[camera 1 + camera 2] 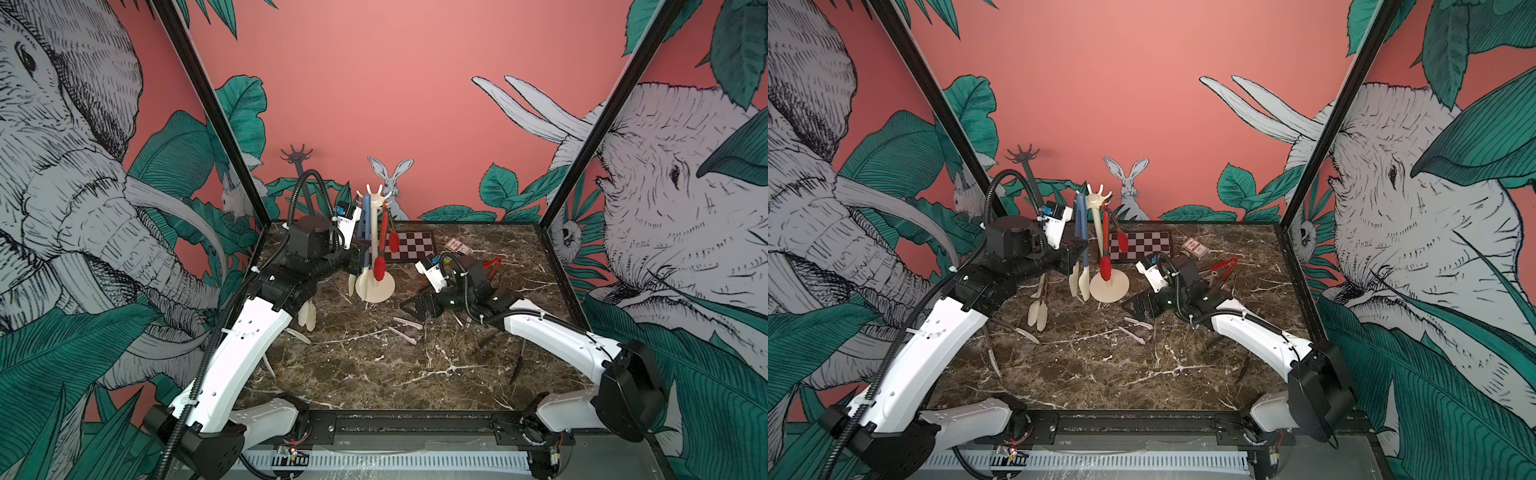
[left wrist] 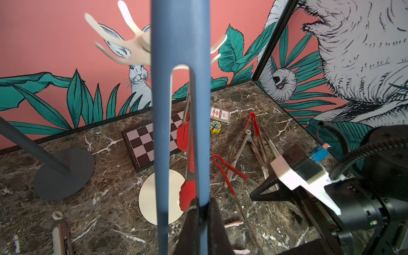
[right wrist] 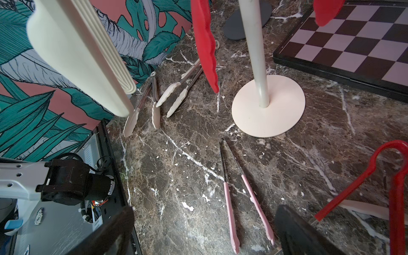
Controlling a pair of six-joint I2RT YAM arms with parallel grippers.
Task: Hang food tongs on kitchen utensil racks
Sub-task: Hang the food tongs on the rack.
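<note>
The left gripper (image 2: 202, 205) is clamped on just one arm of the blue tongs (image 2: 180, 110) and holds them upright, cream tips down, their closed end level with the prong crown of the cream-white rack (image 1: 376, 239). That rack stands towards the far edge of the worktop (image 1: 374, 374), left of its middle. Whether the blue tongs have caught a prong I cannot tell: the left wrist view cuts off their top, and in both top views the tongs only stand just beside the crown.

The red-tipped tongs (image 1: 380, 257) hang from a prong on the rack's other side, so one pair looks done and a second is at the hook. The dark grey rack (image 1: 297, 158) in the far left corner appears bare.

The right gripper (image 3: 204, 208) hovers low with its jaws wide apart and nothing between them, over the pink-tipped tongs (image 3: 242, 198), which lie flat near the worktop's middle; I take these for the next pick. Lying loose are two cream-tipped tongs (image 3: 169, 93) near the left edge, red plastic tongs (image 1: 493, 264) towards the right edge, and dark-tipped tongs (image 1: 517, 365) partly under the right forearm, so most of the task is left.

More metal tongs lie tangled beside the red plastic pair, and the right arm hides too much for a sure count. The checkered board (image 1: 409, 245) lies at the far edge behind the cream-white rack
</note>
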